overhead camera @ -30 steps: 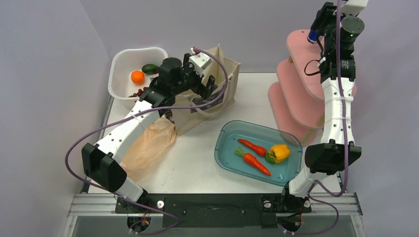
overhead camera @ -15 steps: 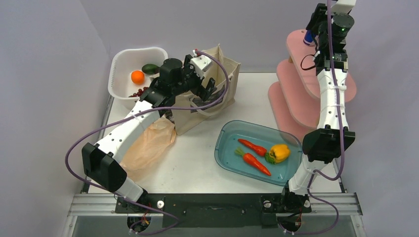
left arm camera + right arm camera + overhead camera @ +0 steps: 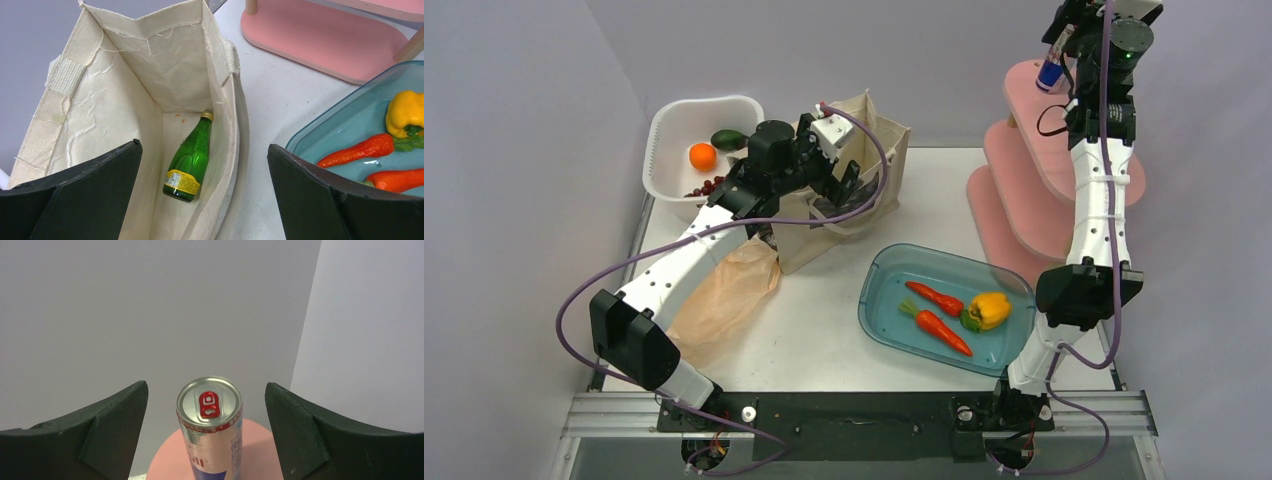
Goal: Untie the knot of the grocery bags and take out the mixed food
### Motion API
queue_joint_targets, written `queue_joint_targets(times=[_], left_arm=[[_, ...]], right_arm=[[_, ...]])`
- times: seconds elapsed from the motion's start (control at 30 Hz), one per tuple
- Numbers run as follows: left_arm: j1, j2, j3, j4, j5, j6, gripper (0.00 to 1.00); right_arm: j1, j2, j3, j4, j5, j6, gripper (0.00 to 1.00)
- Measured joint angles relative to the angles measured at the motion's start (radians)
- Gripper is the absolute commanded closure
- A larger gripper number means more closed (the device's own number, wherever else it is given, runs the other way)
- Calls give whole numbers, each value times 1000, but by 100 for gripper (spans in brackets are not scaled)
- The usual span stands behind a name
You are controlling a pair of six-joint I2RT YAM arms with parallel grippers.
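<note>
Yellow pepper (image 3: 990, 309) in blue tray (image 3: 876, 288), orange fruit (image 3: 703, 156) in white tub (image 3: 660, 128), pink shelf (image 3: 1022, 190) rt.

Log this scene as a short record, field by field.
tote: upright, mouth open, green bottle lying on its floor
left tool: open, above the tote's mouth
can: upright on the top tier of the pink shelf
right tool: open, one finger on each side of the can, not touching it
tray: two carrots and a yellow pepper
white basket: avocado and orange
plastic bag: lying flat beside the tote
</note>
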Motion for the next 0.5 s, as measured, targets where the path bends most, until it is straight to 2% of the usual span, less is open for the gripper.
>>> queue_joint_targets(times=[0.33,0.5], left_arm=[[20,0,1,1,-25,-53,3],[109,6,51,-5,-47,-122,3]], right_arm=[[15,-10,35,36,-4,-14,14],[115,-89,-26,6,-48,-76,17]])
